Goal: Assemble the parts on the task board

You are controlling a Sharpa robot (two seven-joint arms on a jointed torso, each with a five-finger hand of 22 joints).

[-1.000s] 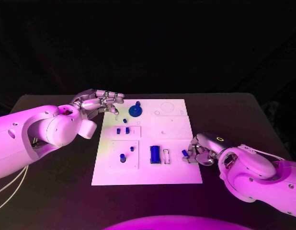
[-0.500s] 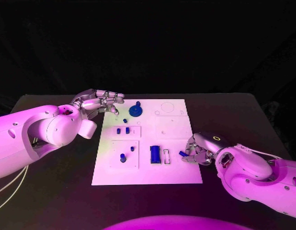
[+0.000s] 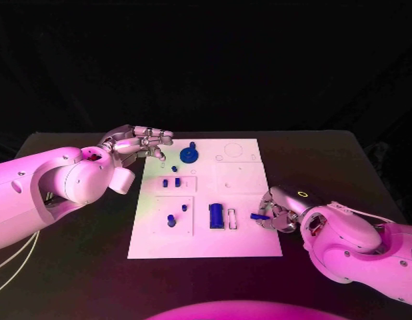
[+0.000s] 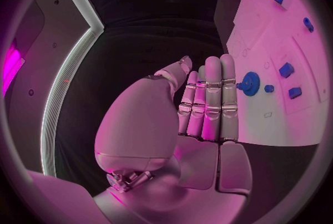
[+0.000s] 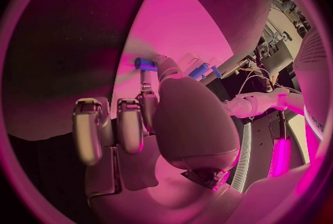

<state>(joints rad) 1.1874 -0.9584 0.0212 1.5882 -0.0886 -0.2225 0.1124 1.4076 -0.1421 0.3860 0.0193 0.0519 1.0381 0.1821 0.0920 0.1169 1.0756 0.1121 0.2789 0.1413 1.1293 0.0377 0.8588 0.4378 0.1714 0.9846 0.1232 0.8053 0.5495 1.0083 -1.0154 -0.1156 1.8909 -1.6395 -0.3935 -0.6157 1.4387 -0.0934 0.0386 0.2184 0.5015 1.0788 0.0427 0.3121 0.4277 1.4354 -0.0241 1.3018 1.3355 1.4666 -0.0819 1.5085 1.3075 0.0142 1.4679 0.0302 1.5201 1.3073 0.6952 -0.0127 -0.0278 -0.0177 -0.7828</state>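
Task board [image 3: 245, 243]: white plate flat at the middle of the black table [image 3: 71, 253]. On board, far end: round blue gear [image 3: 189, 156] with knob, near left hand. Below it: small blue piece [image 3: 175, 169], then two short blue pegs [image 3: 171, 181] side by side. Near end: blue cylinder lying on its side beside a narrow white slot [image 3: 232, 218]; two more small blue pieces [image 3: 171, 219] left of the cylinder.

Right hand [image 3: 278, 212]: at the board's right edge, level with the cylinder. Small blue peg [image 3: 259, 216] pinched at the fingertips, lying roughly level above the board edge. Same peg [image 5: 145, 64] seen from the right wrist, at the tip of a finger.

Left hand [image 3: 137, 141]: at the board's far left corner, holding nothing. Fingers [image 4: 208, 99] extended, close together, pointing towards the gear [image 4: 250, 84].
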